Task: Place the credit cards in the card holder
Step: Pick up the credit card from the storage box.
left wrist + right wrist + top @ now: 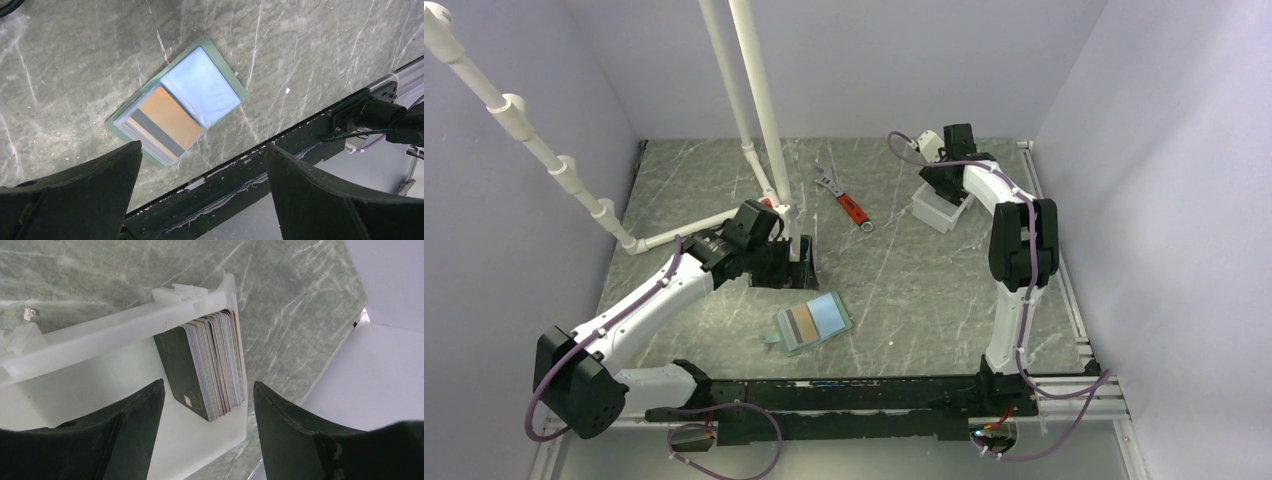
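card holder [177, 107] lies open on the table [924, 290], tan-brown card [162, 122] beside light blue card [202, 90] on its faces. left gripper [204, 146] hovers above, jaws wide, empty. right gripper [208, 385], jaws apart, straddles a card stack [210, 365] in the white tub [100, 340].

**Even, cool light; the dark hands lose their detail**

Soft, diffuse white light falls from above in the top view, bright and flat on the pale walls [874, 60]. The table [904, 280] carries only faint, soft-edged shadows, darkest under the left arm [654, 300] at 9 o'clock of centre. That view is sharp throughout.

In the left wrist view the card holder [225, 70] is crisp, with a mild sheen on its clear sleeve. The left hand [202, 147] at 6 o'clock is near-black and slightly soft.

In the right wrist view the white tub [100, 335] is almost washed out. The card stack [215, 365] stays sharp-edged, and the right hand [209, 387] is a dark, featureless mass.
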Motion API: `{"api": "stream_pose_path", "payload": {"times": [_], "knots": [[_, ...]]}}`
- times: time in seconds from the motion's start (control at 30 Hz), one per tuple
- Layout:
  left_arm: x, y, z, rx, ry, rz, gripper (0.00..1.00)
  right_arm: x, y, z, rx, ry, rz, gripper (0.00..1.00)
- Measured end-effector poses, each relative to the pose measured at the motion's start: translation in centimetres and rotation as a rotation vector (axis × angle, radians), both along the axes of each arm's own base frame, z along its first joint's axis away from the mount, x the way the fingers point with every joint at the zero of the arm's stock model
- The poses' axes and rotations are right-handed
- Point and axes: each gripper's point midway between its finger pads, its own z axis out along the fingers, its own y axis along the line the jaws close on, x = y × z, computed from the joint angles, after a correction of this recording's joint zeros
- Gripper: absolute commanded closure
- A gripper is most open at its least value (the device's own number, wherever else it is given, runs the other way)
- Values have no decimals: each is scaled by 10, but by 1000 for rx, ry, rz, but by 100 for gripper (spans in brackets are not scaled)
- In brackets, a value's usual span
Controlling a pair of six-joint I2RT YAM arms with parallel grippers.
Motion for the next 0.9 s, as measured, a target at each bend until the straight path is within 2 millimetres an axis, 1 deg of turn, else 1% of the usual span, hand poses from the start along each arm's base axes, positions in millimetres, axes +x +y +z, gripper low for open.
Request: {"api": "stream_pose_path", "payload": {"times": [0.3,0.5,0.73,0.9], "knots": [[3,2,0,-6,8,26,1,12,-1,-4,12,-39,3,33],[4,4,0,-7,10,35,1,11,-6,-8,22,-36,3,34],[5,4,-2,-6,22,36,1,10,-7,-13,36,-27,9,33],[5,3,-3,-8,29,38,1,9,-5,-24,44,-1,17,32]]}}
